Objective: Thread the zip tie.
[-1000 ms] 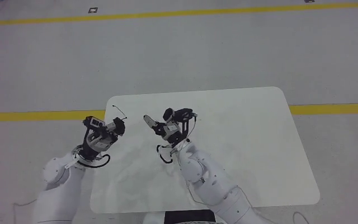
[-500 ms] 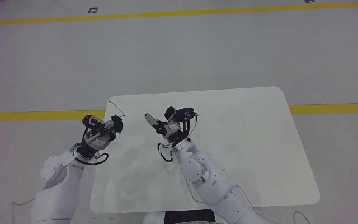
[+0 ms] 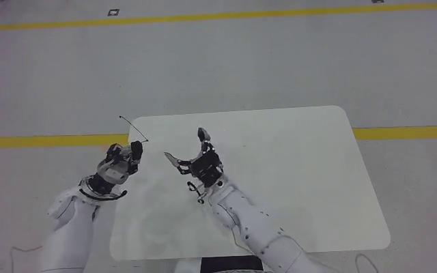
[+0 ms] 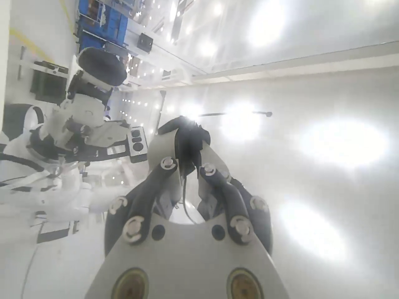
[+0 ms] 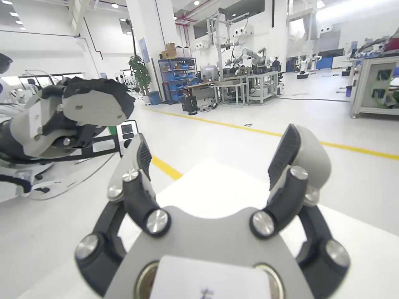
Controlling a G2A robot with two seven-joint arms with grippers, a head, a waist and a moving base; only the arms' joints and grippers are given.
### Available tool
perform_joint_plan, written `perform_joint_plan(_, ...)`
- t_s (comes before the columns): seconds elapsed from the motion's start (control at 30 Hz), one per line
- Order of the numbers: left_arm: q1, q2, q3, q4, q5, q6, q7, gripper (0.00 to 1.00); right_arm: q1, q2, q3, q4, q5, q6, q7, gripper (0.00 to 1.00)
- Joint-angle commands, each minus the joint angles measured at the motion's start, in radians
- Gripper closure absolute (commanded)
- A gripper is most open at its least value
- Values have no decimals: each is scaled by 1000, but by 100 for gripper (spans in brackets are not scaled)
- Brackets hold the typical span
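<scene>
Nearest me, at the left edge of the table (image 3: pixel 293 170), my left gripper (image 3: pixel 132 151) had its jaws pinched shut on the zip tie (image 3: pixel 134 128). The grip sat at one end. I judged this deliberate, since it left most of the strap free as a thin dark line slanting away to the far left, off the table top, with an end open to the other hand.

Just to the right, over the far-left part of the table, my right gripper (image 3: pixel 186 145) stood with its jaws spread wide and nothing between them, turned toward the left gripper. The two were near each other but apart. My judgement was that it was held open to receive the free end.

Farther out, no loop was visible along the strap, so I logged the threading as not yet done.

Unresolved:
- The free end carried a small thickening in the left wrist view. I could not tell whether it was the head or the tip.
- The held end was buried between the closed jaws.
- A dark strand ran back between the fingers toward the wrist. It could have been the rest of the strap or a cable.
- From the right wrist view the strap was too thin to separate from the room behind.
</scene>
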Motion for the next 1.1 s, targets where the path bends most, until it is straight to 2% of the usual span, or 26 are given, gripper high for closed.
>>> perform_joint_plan(0.0, 2, 0, 4, 1, 1, -2, 0, 100, 13, -4, -12, 8, -8, 11, 0, 0)
perform_joint_plan(0.13, 4, 1, 11, -1, 0, -5, -3, 100, 36, -13, -30, 24, -19, 36, -5, 0)
perform_joint_plan(0.4, 4, 1, 11, -1, 0, -5, -3, 100, 36, -13, -30, 24, -19, 36, -5, 0)
perform_joint_plan(0.47, 1, -1, 26, -2, -29, 17, 28, 100, 48, -7, -36, 28, -99, 53, 4, 0)
perform_joint_plan(0.67, -3, -1, 29, -7, -86, 61, 52, 100, 62, -4, -67, 67, -99, 99, -70, 0)
perform_joint_plan(0.83, 2, -1, 32, -10, -132, 95, 60, 100, 91, -8, -100, 108, -99, 167, -128, 0)
perform_joint_plan(0.97, 8, -1, 34, -11, -137, 97, 63, 100, 112, -21, -107, 130, -92, 189, -157, 0)
perform_joint_plan(1.07, 9, 0, 35, -10, -133, 90, 64, 100, 125, -28, -112, 144, -73, 181, -184, 0)
